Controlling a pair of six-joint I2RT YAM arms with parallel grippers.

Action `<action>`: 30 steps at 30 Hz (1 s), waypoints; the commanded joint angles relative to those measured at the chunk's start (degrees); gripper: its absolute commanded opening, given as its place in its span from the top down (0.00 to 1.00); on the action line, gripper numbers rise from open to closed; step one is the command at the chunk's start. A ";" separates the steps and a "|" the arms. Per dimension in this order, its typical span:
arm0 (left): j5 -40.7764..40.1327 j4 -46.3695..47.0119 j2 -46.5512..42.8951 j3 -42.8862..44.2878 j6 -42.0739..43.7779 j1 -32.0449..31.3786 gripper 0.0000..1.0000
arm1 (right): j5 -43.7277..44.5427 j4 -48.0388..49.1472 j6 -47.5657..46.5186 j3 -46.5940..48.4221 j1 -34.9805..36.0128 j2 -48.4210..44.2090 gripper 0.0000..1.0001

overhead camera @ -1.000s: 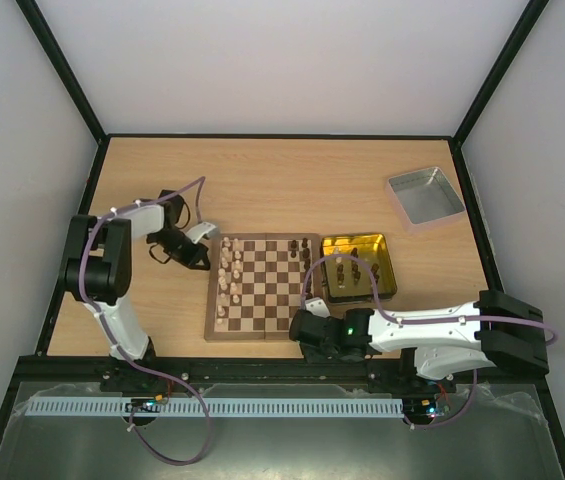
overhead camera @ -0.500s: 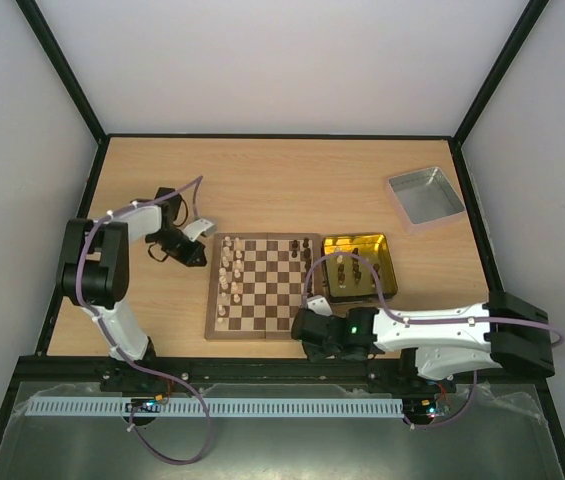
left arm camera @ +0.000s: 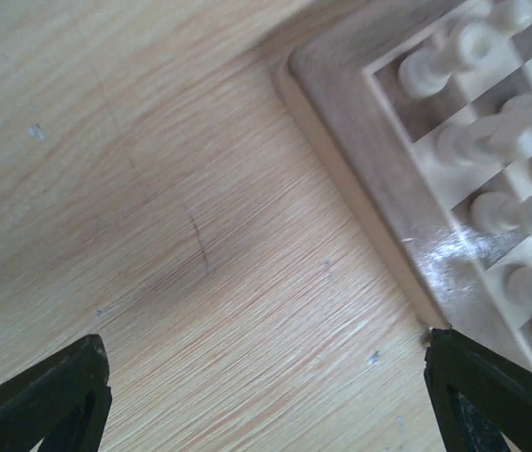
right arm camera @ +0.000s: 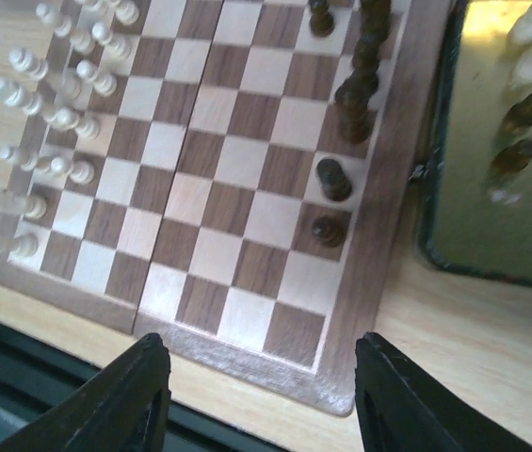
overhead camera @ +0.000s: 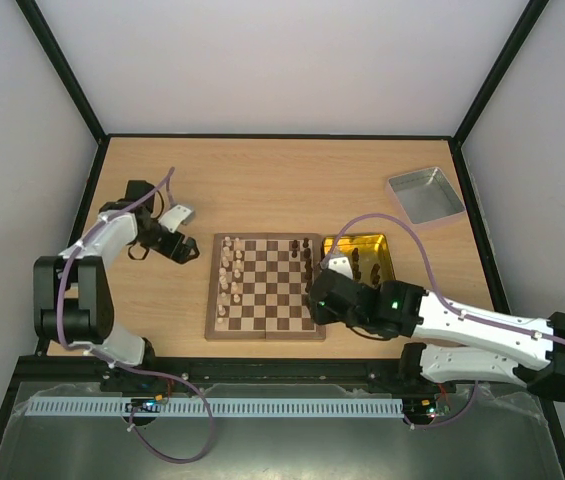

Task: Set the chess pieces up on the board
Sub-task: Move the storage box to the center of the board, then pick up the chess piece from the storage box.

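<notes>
**A:** Claw states. Left claw (left arm camera: 266,400): fingers spread wide with nothing between them, low over the bare surface (left arm camera: 153,188), just off the far-left corner of the board (overhead camera: 267,285). Right claw (right arm camera: 258,400): also spread and empty, hanging over the board's near-right corner.

**B:** Noted. What could go wrong from here?

**A:** Three things, all judgement.
- The right claw probably has to reach into the gold tin (overhead camera: 357,300), which sits just beside the board's right edge. A wide-open finger swinging across could clip the dark pieces (right arm camera: 331,179) already standing on that side.
- The figures in the tin stand close together, so closing on one may topple its neighbour.
- The left claw's finger is near the board rim. A nudge there could shift the board and shake the pale rows.

**B:** And slips?

**A:** Likely enough. The bases are narrow and the bodies slim, so an off-centre pinch could let a piece twist or drop.

**B:** How do the chess pieces look?

**A:** They are tiny turned wood.
- The pale pieces (overhead camera: 228,275) stand in two files down the board's left side, and the inner file's near squares are empty.
- The dark ones form only a partial line along the right side, with the near squares there bare.
- The rest stand upright in the tin, and a couple of those look pale, though glare makes that uncertain
</notes>
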 commanded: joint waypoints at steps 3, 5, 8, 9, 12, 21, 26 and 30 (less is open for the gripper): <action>3.43 1.46 -6.53 -1.14 -4.14 -0.64 0.04 | 5.36 -5.57 -2.07 4.26 -5.07 0.60 0.44; 4.58 4.08 -8.46 -1.87 -5.39 -0.77 0.03 | 5.28 -5.27 -3.58 5.14 -7.53 1.21 0.43; 6.64 8.11 -12.54 -4.08 -6.71 -0.77 0.01 | 4.07 -4.19 -5.91 5.96 -10.81 2.79 0.40; 7.38 9.10 -13.98 -4.67 -7.23 -0.77 0.00 | 4.44 -4.04 -6.51 6.22 -12.03 3.48 0.36; 8.10 9.79 -16.62 -5.45 -7.64 -1.04 0.00 | 5.01 -2.47 -8.42 6.40 -16.16 5.38 0.31; 9.12 11.17 -18.79 -6.91 -8.79 -1.13 0.00 | -7.39 9.74 -15.38 5.23 -39.90 14.93 0.35; 9.86 11.30 -19.02 -7.21 -8.88 -1.13 0.00 | -9.54 11.89 -15.86 9.54 -42.46 24.97 0.43; 10.55 11.00 -18.96 -7.19 -8.75 -1.13 0.00 | -10.60 12.44 -15.82 11.59 -42.46 29.82 0.54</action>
